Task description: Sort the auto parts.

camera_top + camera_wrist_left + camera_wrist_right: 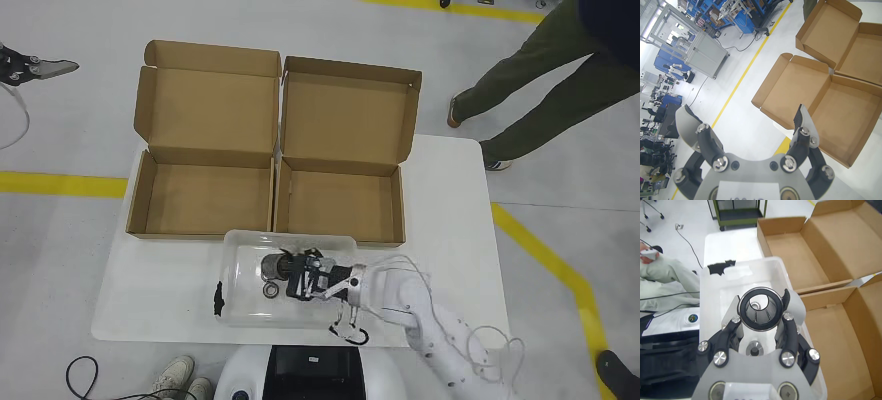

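- Top view: the right gripper (312, 279) is above the clear bin (232, 312) at lower centre, its jaws clamped on the cylindrical bearing (276, 267). The bearing sticks out past the fingertips toward the left of the frame. Held near one end like that, I judge it could pivot or slide out on this lift. It is well clear of the bin floor.
- A small metal ring (270, 290) lies below the bearing, and a drop could knock it about. The bin looks light and loose on the surface (450, 220), so a snag on its wall might tug it along.
- The left box (200, 198) and right box (340, 205) stand open and touching, just above the bin in the frame. Their near walls could catch a low carry, and nothing tells me which box this part belongs in.
- Left wrist view: the left gripper (743, 111) hangs over the floor with its jaws wide apart and empty, and the boxes are at the right of the frame. It is well apart from the work, so a clash seems unlikely unless it swings in.
- Right wrist view: the jaws pinch the bearing's round shell from both sides, with the open bore facing the camera. Curved metal against narrow pads looks slippery to me, so the main risk is a roll or a drop back into the bin.
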You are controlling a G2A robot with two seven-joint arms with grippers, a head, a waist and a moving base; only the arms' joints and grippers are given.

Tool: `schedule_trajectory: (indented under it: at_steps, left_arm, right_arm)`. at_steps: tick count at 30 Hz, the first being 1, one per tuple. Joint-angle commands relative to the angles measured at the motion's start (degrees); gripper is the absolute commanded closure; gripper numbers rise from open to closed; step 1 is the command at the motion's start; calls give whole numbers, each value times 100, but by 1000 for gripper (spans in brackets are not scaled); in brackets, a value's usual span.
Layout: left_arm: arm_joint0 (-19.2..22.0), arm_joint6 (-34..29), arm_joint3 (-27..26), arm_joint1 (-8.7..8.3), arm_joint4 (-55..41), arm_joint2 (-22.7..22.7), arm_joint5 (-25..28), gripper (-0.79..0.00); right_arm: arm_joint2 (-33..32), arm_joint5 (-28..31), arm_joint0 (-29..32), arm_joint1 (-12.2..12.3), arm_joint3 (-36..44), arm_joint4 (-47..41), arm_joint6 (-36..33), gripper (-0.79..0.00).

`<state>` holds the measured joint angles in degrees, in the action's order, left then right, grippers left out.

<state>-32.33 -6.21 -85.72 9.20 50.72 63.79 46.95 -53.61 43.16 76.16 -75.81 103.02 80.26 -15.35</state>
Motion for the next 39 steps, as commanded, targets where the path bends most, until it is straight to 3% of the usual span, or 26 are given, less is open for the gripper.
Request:
schedule_trajectory:
  at_steps: [1, 7, 14, 39]
  left_arm:
    - [0, 0, 0, 0, 0, 0, 0, -785]
    - [0, 0, 0, 0, 0, 0, 0, -785]
    - [0, 0, 0, 0, 0, 0, 0, -785]
    - [0, 0, 0, 0, 0, 0, 0, -785]
  right_arm:
    - [-112, 59, 54, 33, 162, -22, 238, 0]
    - [-313, 268, 62, 103, 839, -181, 451, 0]
    - [-421, 101, -15, 122, 1360, -611, 607, 0]
    - [-457, 214, -138, 148, 1422, -638, 724, 0]
